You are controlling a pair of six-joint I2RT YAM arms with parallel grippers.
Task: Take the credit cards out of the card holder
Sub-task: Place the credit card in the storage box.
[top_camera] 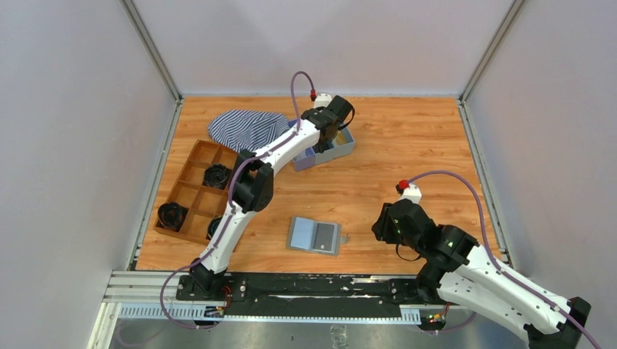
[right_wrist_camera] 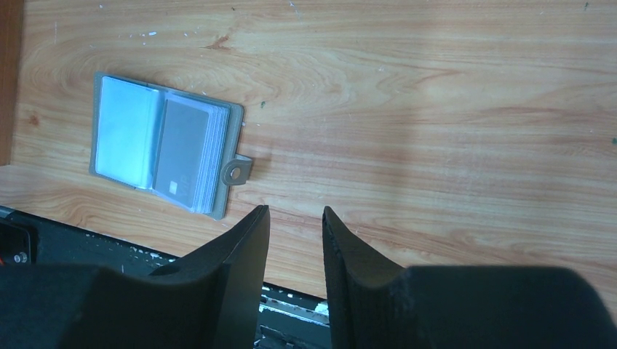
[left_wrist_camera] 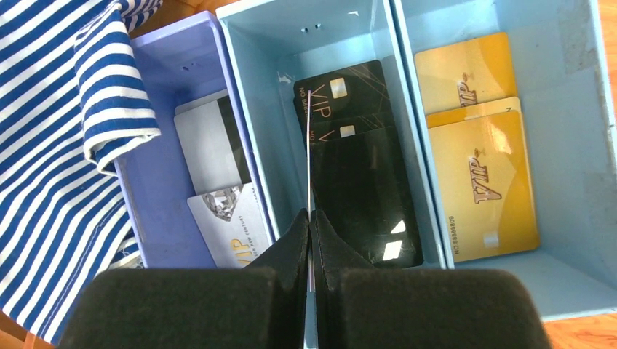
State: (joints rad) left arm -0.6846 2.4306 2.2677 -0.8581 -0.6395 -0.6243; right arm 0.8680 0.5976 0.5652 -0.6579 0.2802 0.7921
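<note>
The small grey bifold card holder (right_wrist_camera: 125, 138) lies open on the wooden table (right_wrist_camera: 436, 109). Its light, stiff, slick plastic credit cards (right_wrist_camera: 182, 153) probably suit an edge pinch. The left end effector (left_wrist_camera: 311, 218) pinches one thin card (left_wrist_camera: 309, 145) edge-on over the blue three-compartment tray (left_wrist_camera: 575, 145). The right end effector (right_wrist_camera: 296, 218) hangs narrowly parted and empty.

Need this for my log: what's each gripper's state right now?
Left gripper: shut on a credit card held edge-on.
Right gripper: open, holding nothing.

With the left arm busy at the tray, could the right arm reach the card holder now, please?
Probably yes: the right end effector is open, and only bare table lies between it and the card holder.
</note>
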